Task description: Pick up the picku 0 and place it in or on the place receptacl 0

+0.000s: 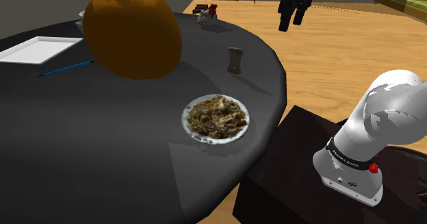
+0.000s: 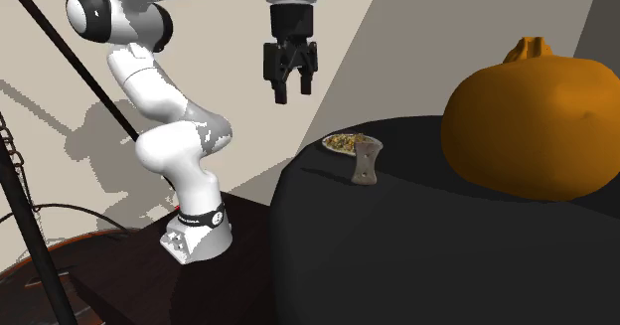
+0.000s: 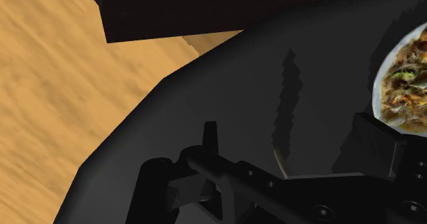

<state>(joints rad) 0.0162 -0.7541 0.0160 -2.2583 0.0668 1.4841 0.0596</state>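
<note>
**Open gripper high over a round table; one shaker near the rim**

The dark round table (image 1: 102, 154) carries one of each:
- a big orange pumpkin (image 1: 133, 34)
- a small grey-brown shaker (image 1: 235, 59)
- a white plate (image 1: 185, 116) heaped with food
- a white tray (image 1: 41, 49)
- a blue pencil (image 1: 66, 68)
- a small red-and-white item (image 1: 207, 13) at the far edge

The shaker is waisted, narrow in the middle and wider at top and base. It stands upright near the table's rim on the arm's side, apart from the pumpkin. Bare tabletop lies between the shaker and the plate. The plate sits close to the rim nearest the stand (image 1: 287, 168).

The gripper (image 1: 295, 10) hangs high in the air, well above the shaker. Its jaws are apart and hold nothing. Wooden floor (image 3: 55, 85) shows beyond the table's curved edge.
</note>
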